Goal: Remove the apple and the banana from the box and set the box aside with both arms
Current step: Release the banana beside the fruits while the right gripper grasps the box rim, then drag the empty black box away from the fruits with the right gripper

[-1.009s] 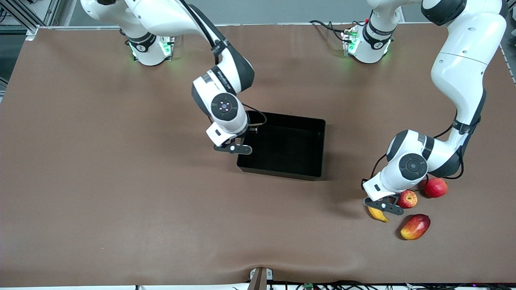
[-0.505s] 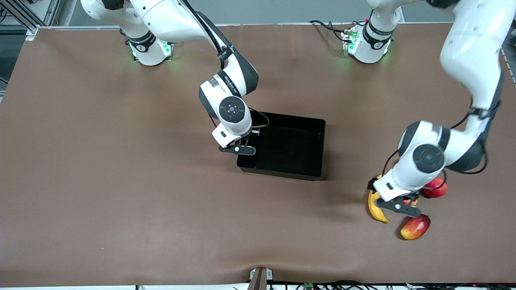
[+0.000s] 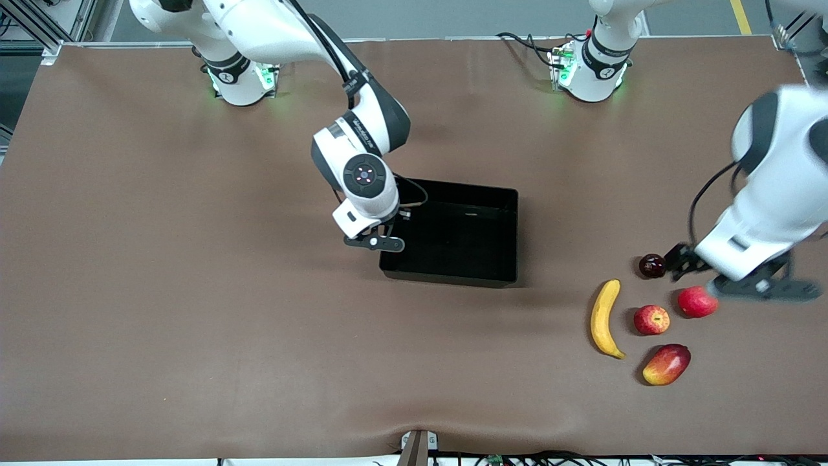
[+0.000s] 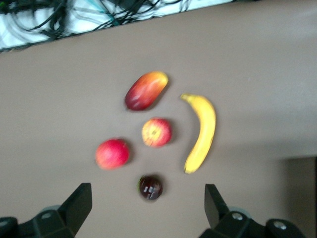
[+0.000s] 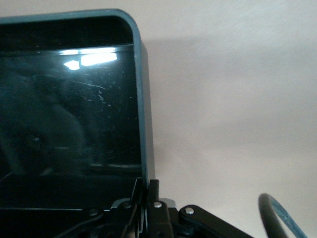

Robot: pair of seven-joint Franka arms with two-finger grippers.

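The yellow banana (image 3: 603, 317) (image 4: 202, 133) lies on the table at the left arm's end, beside the speckled red apple (image 3: 651, 319) (image 4: 156, 132). My left gripper (image 3: 763, 288) (image 4: 147, 198) hangs open in the air above the fruit group, holding nothing. The glossy black box (image 3: 446, 277) (image 5: 143, 109) sits mid-table and looks empty. My right gripper (image 3: 378, 243) (image 5: 148, 191) is shut on the box's side wall toward the right arm's end, one finger inside and one outside.
A plain red fruit (image 3: 697, 301) (image 4: 112, 153), a red-and-yellow mango (image 3: 666, 364) (image 4: 145, 89) and a small dark round fruit (image 3: 652, 265) (image 4: 150, 187) lie around the apple. Cables (image 4: 74, 15) run along the table edge nearest the front camera.
My left gripper opened beside the banana and rose away toward the left arm's end, uncovering the fruits. My right gripper closed on the box wall, and the box shifted slightly.
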